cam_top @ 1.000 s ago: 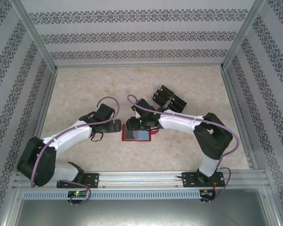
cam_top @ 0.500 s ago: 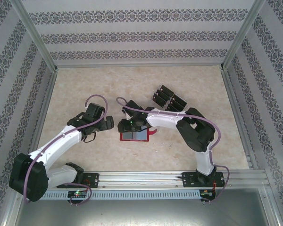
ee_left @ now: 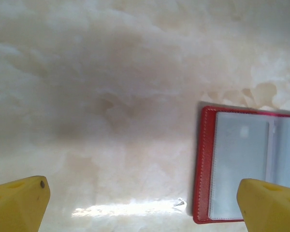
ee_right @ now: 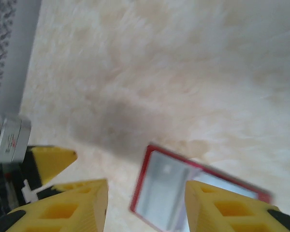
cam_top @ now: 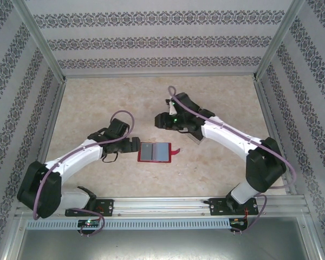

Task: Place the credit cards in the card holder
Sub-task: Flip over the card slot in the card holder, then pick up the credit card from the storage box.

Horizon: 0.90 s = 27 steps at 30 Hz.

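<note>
- The card holder [cam_top: 154, 153] lies opened flat on the marbled beige surface [cam_top: 97, 103], near the middle and towards the near edge. Its pale grey-blue pockets face up and its red snap tab [cam_top: 176, 152] sticks out on the right.
- The left hand [cam_top: 133, 145] sits just beside the holder's left edge, its fingers spread as wide as they go and gripping nothing. In the left wrist view, one yellow fingertip [ee_left: 268, 205] overlaps the holder's lower corner.
- The right hand [cam_top: 161, 120] hovers further back, apart from the holder. Its fingers are parted with nothing between them.
- In the right wrist view, the holder [ee_right: 159, 188] shows between them.
</note>
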{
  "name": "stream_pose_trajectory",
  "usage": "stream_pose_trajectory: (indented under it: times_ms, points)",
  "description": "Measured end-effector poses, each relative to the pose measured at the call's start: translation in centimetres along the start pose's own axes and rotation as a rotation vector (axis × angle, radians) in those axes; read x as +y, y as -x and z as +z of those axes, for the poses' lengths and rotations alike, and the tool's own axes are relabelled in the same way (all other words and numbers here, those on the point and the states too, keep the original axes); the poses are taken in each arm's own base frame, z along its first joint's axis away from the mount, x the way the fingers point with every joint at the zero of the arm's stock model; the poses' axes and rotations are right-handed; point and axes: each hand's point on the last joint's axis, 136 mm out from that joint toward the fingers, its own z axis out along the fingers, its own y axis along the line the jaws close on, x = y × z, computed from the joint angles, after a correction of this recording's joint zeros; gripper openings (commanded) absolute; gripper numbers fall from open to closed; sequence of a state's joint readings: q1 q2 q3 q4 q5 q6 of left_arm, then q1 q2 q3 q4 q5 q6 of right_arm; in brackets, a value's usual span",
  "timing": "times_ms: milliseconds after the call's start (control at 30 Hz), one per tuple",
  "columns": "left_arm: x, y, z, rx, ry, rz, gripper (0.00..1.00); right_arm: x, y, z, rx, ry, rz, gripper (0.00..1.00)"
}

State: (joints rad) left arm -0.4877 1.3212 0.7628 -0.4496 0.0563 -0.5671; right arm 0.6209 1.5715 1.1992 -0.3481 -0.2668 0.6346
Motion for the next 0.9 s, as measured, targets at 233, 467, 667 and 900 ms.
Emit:
stream_pose_trajectory:
  times_ms: [233,467,667,900]
  points:
    - [-2.1,-1.0,2.0,0.054,0.005,0.084,1.0,-7.9,-0.8,-1.6,0.052,-0.276,-0.064,0.45]
    - [-1.8,-1.8,3.1,0.086,0.036,0.102,1.0,-13.2,-2.1,-3.3,0.144,-0.524,-0.21,0.4]
    - [-1.8,-1.8,3.2,0.086,0.045,0.106,1.0,-16.2,-3.2,-3.4,0.236,-0.665,-0.297,0.37]
    - [-1.8,-1.9,3.3,0.088,0.046,0.106,1.0,-18.3,-3.6,-3.1,0.293,-0.759,-0.348,0.36]
